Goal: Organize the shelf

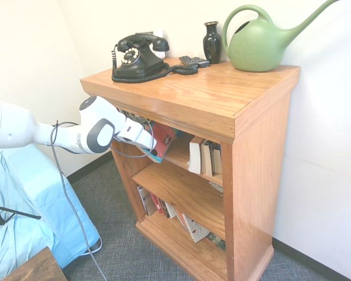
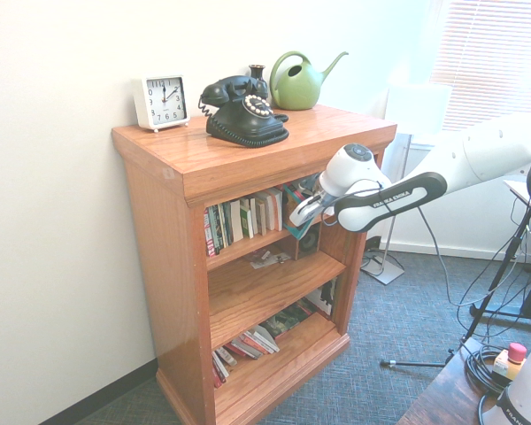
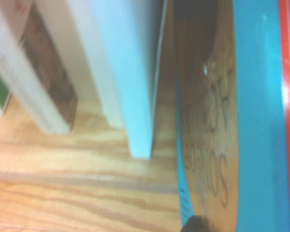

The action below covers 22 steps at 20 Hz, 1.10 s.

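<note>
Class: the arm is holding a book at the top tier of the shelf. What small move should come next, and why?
Probably slide the book further in and stand it upright beside the row of books. The gripper has its jaws shut on it, and it leans tilted at the tier's front edge, not yet lined up.

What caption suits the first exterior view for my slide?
White robot arm's pincer holds a red-and-teal book at the top tier of the oak shelf.

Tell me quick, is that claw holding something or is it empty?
Claw: closed, holding a red and teal book at the top tier of the shelf.
</note>
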Tool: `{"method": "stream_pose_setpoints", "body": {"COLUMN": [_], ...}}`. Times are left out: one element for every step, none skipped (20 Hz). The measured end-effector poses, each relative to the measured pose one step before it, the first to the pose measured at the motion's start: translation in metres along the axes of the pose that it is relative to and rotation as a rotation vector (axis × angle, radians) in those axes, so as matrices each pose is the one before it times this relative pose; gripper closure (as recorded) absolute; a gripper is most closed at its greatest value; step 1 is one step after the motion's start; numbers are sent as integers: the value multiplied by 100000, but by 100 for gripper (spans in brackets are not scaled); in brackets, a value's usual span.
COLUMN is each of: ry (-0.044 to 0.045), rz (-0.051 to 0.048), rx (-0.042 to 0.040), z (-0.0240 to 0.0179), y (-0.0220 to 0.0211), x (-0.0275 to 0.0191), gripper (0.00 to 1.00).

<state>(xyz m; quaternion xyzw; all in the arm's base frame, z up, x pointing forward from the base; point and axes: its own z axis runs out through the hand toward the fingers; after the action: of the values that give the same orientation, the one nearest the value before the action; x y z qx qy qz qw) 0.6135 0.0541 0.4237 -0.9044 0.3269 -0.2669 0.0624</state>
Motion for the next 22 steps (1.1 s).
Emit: {"method": "stream_pose_setpoints", "body": {"ry": [-193, -69, -68, -127, -104, -142, -128, 31, 8, 48, 79, 50, 33, 77, 213, 283, 349, 686, 508, 134, -11, 218], "rz": [-43, -12, -4, 44, 47, -113, 193, 131, -39, 89, -127, -31, -38, -87, -205, -384, -922, -925, -330, -128, -207, -72], "rx": [-239, -73, -70, -167, -110, -146, -15, 101, 14, -34, -34, -35, -20, -58, -150, -193, -153, -135, -383, -519, -742, -522], "z": [68, 13, 3, 19, 12, 33, 99, -28, -9, -3, -4, 1, 0, 2, -2, -15, -61, -86, -77, -90, -76, -95], "y": [-63, -26, -27, -39, -42, -68, -105, -91, -60, -38, -44, -6, -2, 0, -2, 0, -37, -73, 17, 140, 337, 360], "x": [8, -7, -8, 4, -9, -23, -19, -37, -56, -42, -47, -8, -3, -8, -27, -75, -157, -241, -369, -429, -484, -515], "gripper": [0, 0, 0, 0, 0, 0, 0, 0, 0, 0, 0, 0, 0, 0, 0, 0, 0, 0, 0, 0, 0, 0]}}
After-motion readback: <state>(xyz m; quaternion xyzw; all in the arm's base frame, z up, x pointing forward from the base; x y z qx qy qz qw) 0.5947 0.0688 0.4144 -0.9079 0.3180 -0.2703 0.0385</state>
